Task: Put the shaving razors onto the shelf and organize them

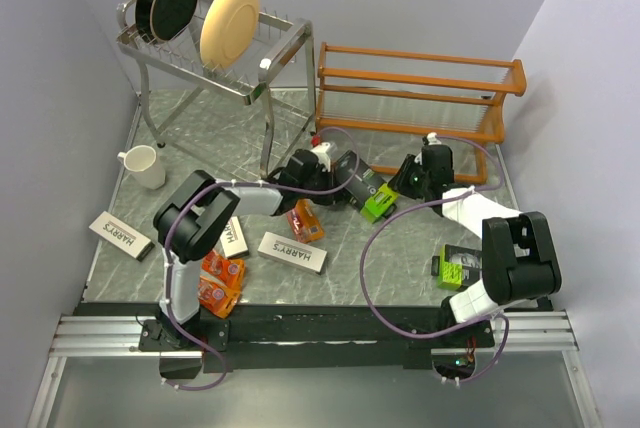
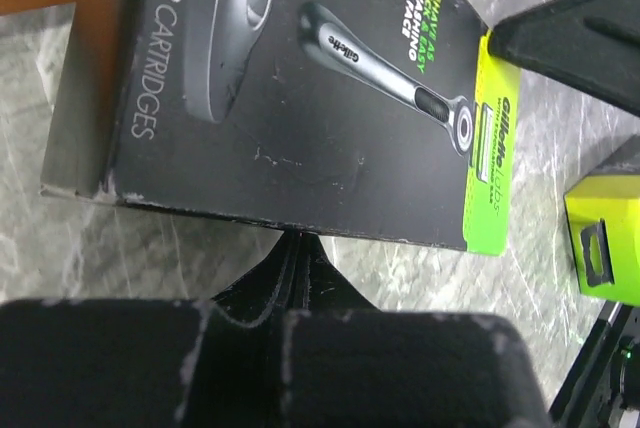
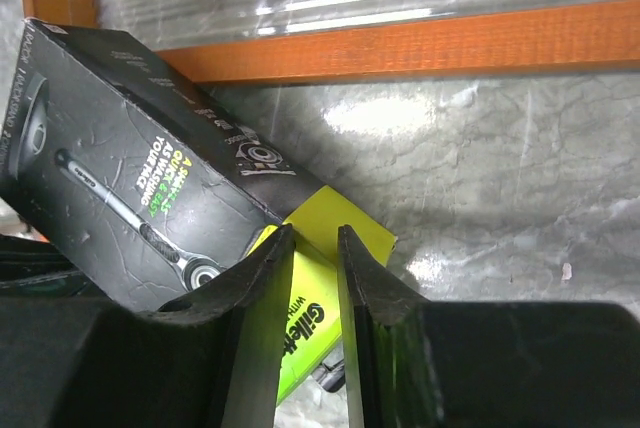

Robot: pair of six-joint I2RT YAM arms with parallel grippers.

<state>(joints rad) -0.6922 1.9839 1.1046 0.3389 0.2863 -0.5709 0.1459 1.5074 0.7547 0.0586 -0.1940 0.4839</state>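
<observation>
Lying on the grey marbled table (image 1: 330, 293) just in front of the shelf (image 1: 420, 88), one black-and-lime razor pack (image 2: 300, 98) sits at a diagonal. Its black end is near the shelf's bottom rail and left upright, and its lime end points toward the near side. Left gripper (image 2: 300, 243): fingers pressed together, tips meeting the pack's long black edge, nothing pinched. Right gripper (image 3: 315, 238): fingers a narrow gap apart over the lime end; whether they clamp it cannot be told. The two arms flank this pack from opposite sides, so room is tight there. A strip of bare tabletop shows between the pack and the bottom rail, widening to the right. A second black-and-lime pack (image 1: 458, 266) lies near the front edge beside the right arm. The white HARRY'S boxes (image 1: 292, 251) and orange packs (image 1: 220, 283) lie left of centre around the left arm, well apart from the shelf. A white mug (image 1: 143, 166) and a metal plate rack (image 1: 215, 48) stand at far left.
</observation>
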